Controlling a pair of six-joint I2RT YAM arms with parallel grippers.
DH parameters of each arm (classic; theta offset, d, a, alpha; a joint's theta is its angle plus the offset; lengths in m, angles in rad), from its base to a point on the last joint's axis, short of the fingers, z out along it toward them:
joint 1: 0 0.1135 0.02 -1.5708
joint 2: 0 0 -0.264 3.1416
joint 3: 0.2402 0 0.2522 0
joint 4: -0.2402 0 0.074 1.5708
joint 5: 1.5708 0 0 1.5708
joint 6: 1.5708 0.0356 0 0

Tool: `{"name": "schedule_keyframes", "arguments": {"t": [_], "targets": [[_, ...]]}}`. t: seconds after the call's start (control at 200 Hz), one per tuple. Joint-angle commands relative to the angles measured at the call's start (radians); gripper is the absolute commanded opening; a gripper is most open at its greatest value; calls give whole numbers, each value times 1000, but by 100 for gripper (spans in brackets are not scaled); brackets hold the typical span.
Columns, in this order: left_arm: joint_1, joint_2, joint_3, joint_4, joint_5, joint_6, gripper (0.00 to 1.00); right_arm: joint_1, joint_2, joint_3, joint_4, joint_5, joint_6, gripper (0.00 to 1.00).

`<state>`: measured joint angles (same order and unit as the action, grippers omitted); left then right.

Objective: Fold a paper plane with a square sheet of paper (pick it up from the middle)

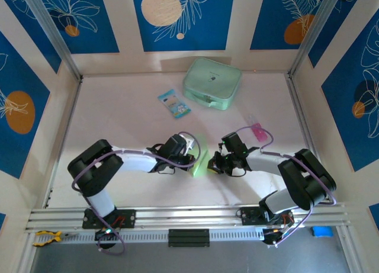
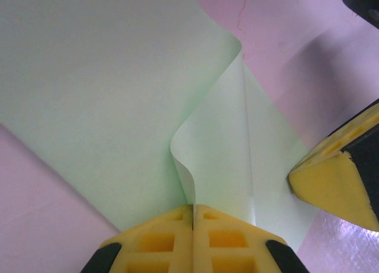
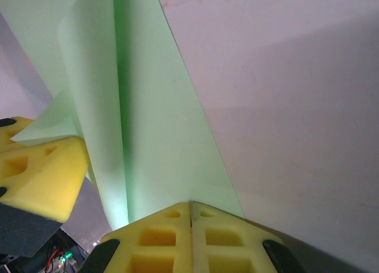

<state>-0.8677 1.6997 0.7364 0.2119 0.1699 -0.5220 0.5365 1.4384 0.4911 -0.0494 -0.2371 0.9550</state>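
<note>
In the top view, the sheet of paper (image 1: 201,161) sits on the table (image 1: 124,113) a little below the middle, partly lifted and curled between the two claws. The left gripper (image 1: 194,157) meets it from 9 o'clock, the right gripper (image 1: 213,164) from 3 o'clock. From the paper, a mint-green case (image 1: 212,83) lies well apart at 12 o'clock, a small blue-and-white packet (image 1: 174,103) at 11 o'clock and a small pink item (image 1: 257,131) at 2 o'clock.

In the left wrist view, the left gripper (image 2: 193,208) stands at 6 o'clock with its yellow pads pressed together, pinching a raised fold of the paper (image 2: 89,95). The sheet spreads away toward 10 o'clock, flat on the table (image 2: 296,36), with one flap curling up toward 12 o'clock. A yellow pad (image 2: 331,184) of the right gripper touches the paper's edge at 4 o'clock.

In the right wrist view, the right gripper (image 3: 190,204) is at 6 o'clock, pads tight together on the near edge of the paper (image 3: 160,137), which rises toward 11 o'clock with a lengthwise bend. A yellow pad (image 3: 41,172) of the left gripper holds the paper at 8 o'clock. Bare table (image 3: 284,77) lies toward 2 o'clock.
</note>
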Motion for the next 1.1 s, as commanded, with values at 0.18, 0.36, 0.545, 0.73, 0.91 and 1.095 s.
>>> {"name": "schedule_keyframes", "arguments": {"t": [0.18,0.36,0.545,0.73,0.91,1.095], "targets": [[8,-17,-9,28,-17,13,2,10,33,-13,-89,36,9,0],[7,-10,1,11,-31,25,2,11,33,-13,-89,35,8,0],[9,-11,4,2,-42,34,2,13,38,-12,-92,34,7,0],[9,-2,7,5,-35,36,3,13,37,-12,-92,35,7,0],[9,2,10,0,-43,38,2,14,39,-10,-93,32,6,0],[10,6,12,0,-44,39,3,14,38,-9,-93,33,4,0]]}}
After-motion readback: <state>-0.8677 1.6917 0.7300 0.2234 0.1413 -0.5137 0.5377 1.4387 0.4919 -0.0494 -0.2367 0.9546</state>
